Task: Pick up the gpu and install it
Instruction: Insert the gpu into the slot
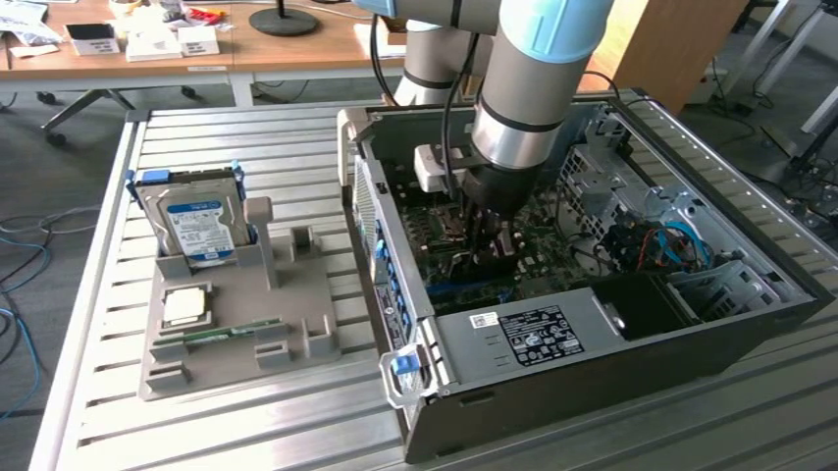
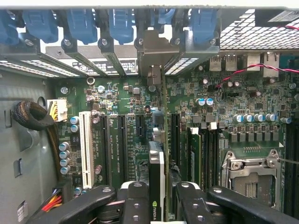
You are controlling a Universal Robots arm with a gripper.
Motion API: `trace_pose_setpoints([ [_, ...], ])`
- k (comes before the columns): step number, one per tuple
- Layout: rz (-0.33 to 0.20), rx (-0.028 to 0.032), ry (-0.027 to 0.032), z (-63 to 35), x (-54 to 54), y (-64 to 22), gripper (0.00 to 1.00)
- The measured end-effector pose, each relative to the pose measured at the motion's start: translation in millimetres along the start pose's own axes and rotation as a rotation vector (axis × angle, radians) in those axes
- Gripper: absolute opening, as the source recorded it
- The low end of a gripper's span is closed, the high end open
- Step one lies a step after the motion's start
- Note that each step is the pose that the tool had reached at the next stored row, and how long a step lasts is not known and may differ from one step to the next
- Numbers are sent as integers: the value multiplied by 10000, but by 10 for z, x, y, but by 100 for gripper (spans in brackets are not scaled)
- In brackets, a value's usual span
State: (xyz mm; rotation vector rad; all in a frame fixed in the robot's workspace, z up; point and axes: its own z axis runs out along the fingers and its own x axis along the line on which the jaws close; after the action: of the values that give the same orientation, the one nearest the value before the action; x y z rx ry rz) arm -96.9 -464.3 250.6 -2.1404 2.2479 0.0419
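In the wrist view the gpu (image 2: 156,172) shows edge-on, a thin card with a black cooler block and a logo near my gripper (image 2: 161,187). Its silver end bracket (image 2: 154,51) reaches up to the case's rear slot openings. My black fingers (image 2: 135,200) press on both sides of the card, so the gripper is shut on it. The card stands upright over the green motherboard (image 2: 117,93), among the black expansion slots (image 2: 120,144). Whether it sits fully in a slot I cannot tell. In the exterior view my gripper (image 1: 496,240) is deep inside the open computer case (image 1: 733,314), with the gpu (image 1: 474,263) under it.
A white slot (image 2: 86,144), an empty CPU socket (image 2: 252,168) and blue bracket clips (image 2: 84,23) surround the card. On the exterior view's left, a grey holder (image 1: 235,334) carries a hard drive (image 1: 196,226), a chip and a memory stick (image 1: 230,332). The power supply (image 1: 524,334) is at the case rear.
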Motion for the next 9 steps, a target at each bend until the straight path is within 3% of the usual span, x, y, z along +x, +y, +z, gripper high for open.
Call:
trace_pose_setpoints([
  [9,0,-3,4,5,3,29,27],
])
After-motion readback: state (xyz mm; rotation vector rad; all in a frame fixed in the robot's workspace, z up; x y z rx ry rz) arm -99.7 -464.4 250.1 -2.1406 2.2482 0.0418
